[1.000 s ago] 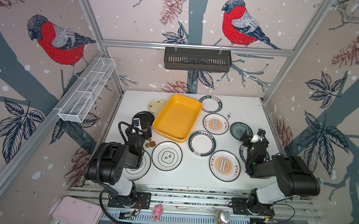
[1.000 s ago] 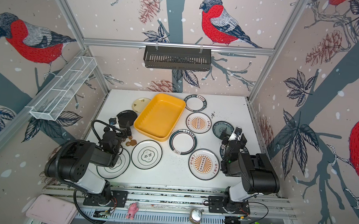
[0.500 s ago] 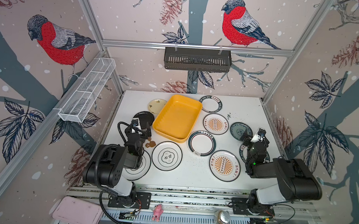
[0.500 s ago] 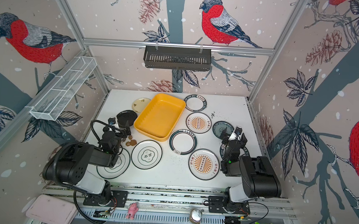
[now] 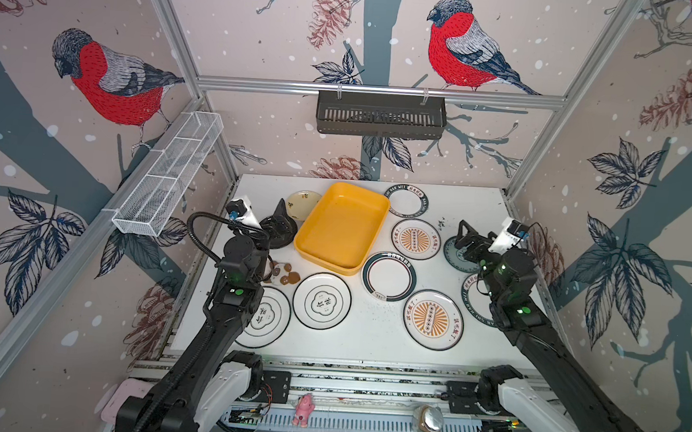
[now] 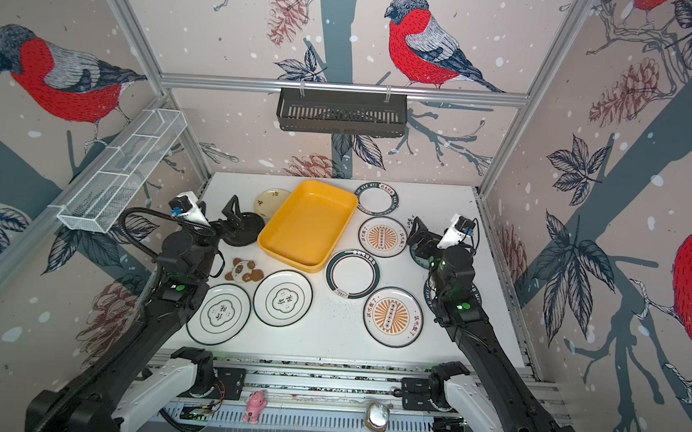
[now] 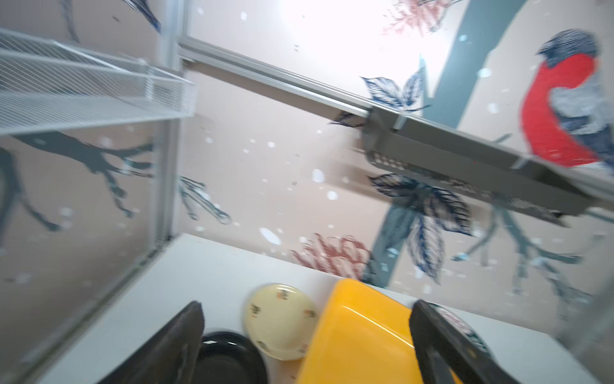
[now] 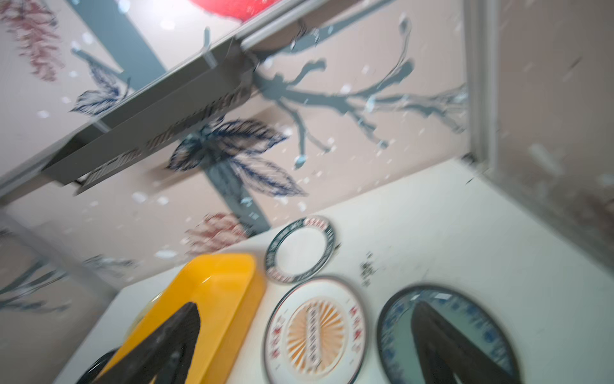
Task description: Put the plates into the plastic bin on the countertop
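Hovering over the left part of the white desk [image 5: 368, 348], the left tool [image 5: 282, 214] has its jaws spread wide with nothing between them. The glossy black plate [image 6: 249, 232] lies right under it, just beside the left long wall of the plastic bin [image 5: 341, 225]. The bin sits at an angle near the middle back of the desk, its yellow floor bare, and every plate in view lies flat on the desk outside it. In the left wrist view the small cream plate [image 7: 280, 320] and a corner of the bin show between the two parted fingers, with the black plate low beside one of them. The right tool [image 5: 464, 235] is also spread and holds nothing. It hangs above the teal plate [image 5: 450, 257] near the right edge of the desk, well apart from the bin, and an orange sunburst plate [image 5: 415, 238] lies between that plate and the bin. The right wrist view is blurred, yet it shows the sunburst plate between the fingers and the teal plate behind one finger. Nearer the front lie a black-banded plate [image 5: 389, 276] just beside the bin's near corner, a second sunburst plate [image 5: 433, 320], two white plates with black rims [image 5: 321, 301], and a lettered plate [image 5: 474, 297] partly hidden under the right arm. A panda toy [image 6: 244, 270] lies beside the left arm.
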Action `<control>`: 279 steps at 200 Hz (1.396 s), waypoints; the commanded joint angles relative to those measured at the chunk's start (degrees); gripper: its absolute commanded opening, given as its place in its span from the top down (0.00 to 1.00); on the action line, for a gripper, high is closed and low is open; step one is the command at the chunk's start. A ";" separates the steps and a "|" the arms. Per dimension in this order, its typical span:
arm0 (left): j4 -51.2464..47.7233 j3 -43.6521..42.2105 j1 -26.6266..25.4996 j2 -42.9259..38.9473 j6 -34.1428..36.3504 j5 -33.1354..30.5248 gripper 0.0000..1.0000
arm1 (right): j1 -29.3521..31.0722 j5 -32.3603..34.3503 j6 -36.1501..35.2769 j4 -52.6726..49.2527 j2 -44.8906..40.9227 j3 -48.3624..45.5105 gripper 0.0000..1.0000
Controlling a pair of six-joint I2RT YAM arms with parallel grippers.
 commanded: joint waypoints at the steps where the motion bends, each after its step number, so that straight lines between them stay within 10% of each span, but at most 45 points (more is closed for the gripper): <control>1: -8.61 -0.36 -5.08 -1.15 -15.44 13.66 0.03 | 8.17 -8.19 16.74 -5.23 -2.56 -3.42 0.00; 65: -6.17 -4.14 -31.65 -3.11 -26.73 6.73 0.04 | 42.22 16.18 25.31 7.03 6.39 -3.58 0.00; 117: 20.23 -15.56 -33.28 -6.63 -24.87 19.74 0.04 | 39.70 15.64 30.61 6.38 6.99 -5.29 0.00; 171: 4.90 -9.48 -33.35 -5.89 -23.44 14.62 0.04 | 33.83 21.48 31.73 -8.76 3.03 -2.94 0.00; 226: 8.97 -8.85 -33.57 4.71 -30.86 22.33 0.04 | 19.72 11.47 29.35 -17.88 1.50 -0.70 0.00; 279: 2.04 -4.93 -33.28 6.71 -22.09 26.23 0.04 | 14.51 5.98 24.92 -23.28 1.18 0.27 0.00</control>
